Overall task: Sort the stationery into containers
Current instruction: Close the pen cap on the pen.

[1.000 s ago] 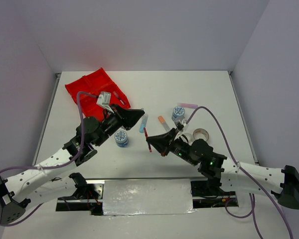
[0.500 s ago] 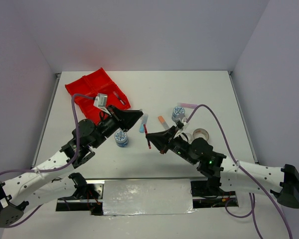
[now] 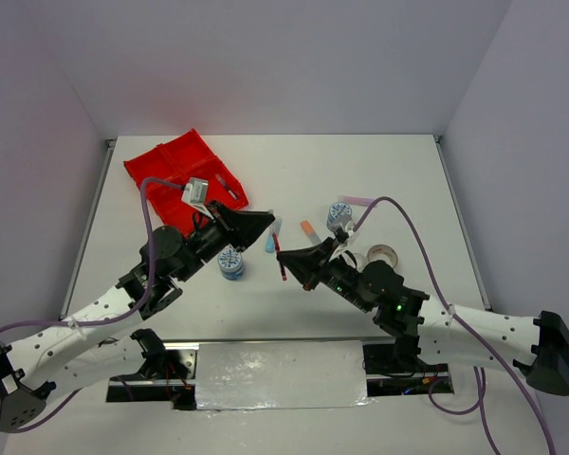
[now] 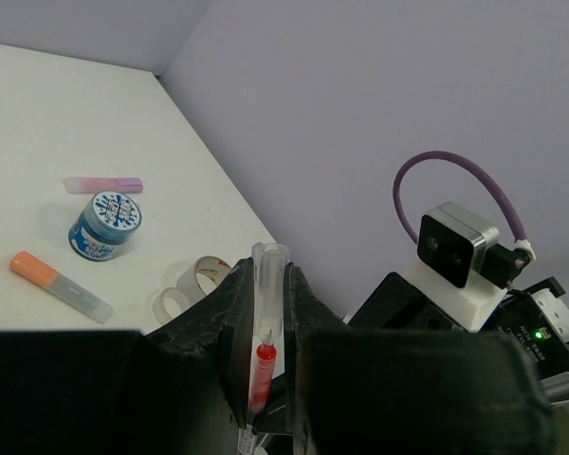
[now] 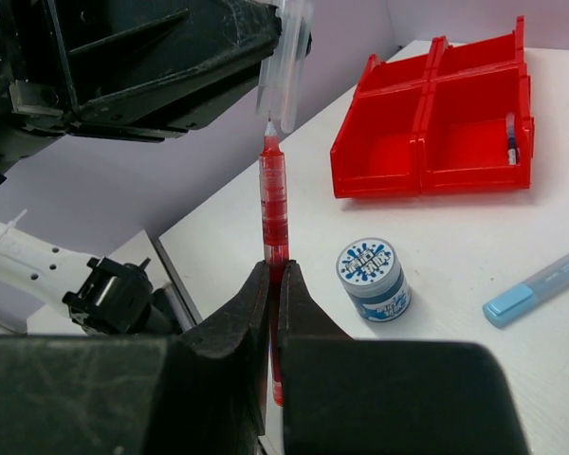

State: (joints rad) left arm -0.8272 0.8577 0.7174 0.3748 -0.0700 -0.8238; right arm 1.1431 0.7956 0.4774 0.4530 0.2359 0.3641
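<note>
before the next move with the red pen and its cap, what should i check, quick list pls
1. Grip of the right gripper on the red pen: ok, jaws shut on the barrel.
2. Grip of the left gripper on the clear cap: ok.
3. Pen tip lined up with the cap's mouth: ok, they meet in the right wrist view.
4. Pen fully seated in the cap: cannot tell.
5. Free compartments in the red tray: ok.
6. Nearest tub apart from the pen: ok.
</note>
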